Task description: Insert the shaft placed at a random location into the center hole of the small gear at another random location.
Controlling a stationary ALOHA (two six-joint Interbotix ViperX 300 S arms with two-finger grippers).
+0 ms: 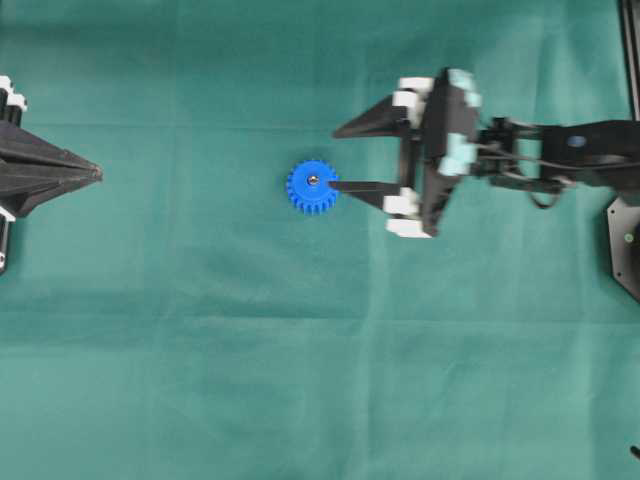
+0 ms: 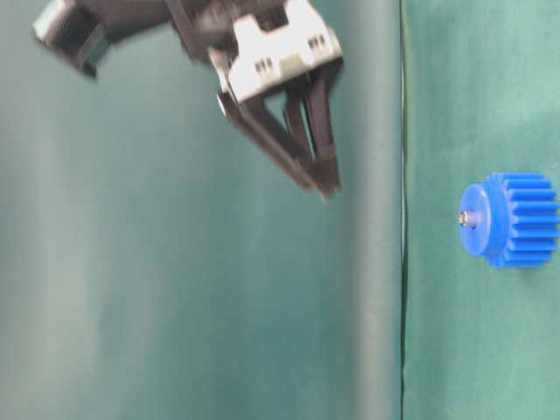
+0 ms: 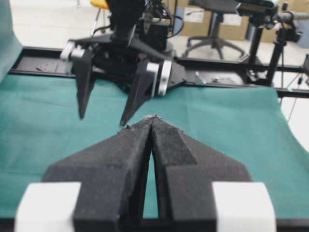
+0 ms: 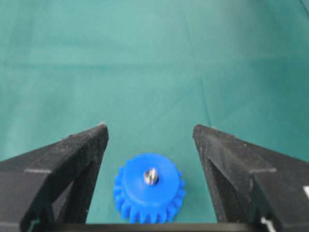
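Right gripper point(image 4: 150, 133) spread wide, gripping nothing. Ahead of and below its fingertips, centred between them: small gear point(image 4: 149, 188) flat on the worktop point(image 4: 145, 58), shaft point(image 4: 151, 176) upright in its hub. Left gripper point(image 3: 153, 121) pinched closed, empty, well away.

Small gear point(image 4: 149, 191): bright blue. Shaft point(image 4: 151, 176): shiny silver-grey. Cloth point(image 1: 200, 350): plain green. Right gripper point(image 1: 335, 158): black fingers, white mounts.

Green cloth point(image 1: 250, 380) covers the work surface, lightly creased. Beyond the cloth's far edge in the left wrist view: black frame rail point(image 3: 227, 67), office chair point(image 3: 212, 29), cardboard boxes point(image 3: 231, 29), black camera stand point(image 3: 280, 43).
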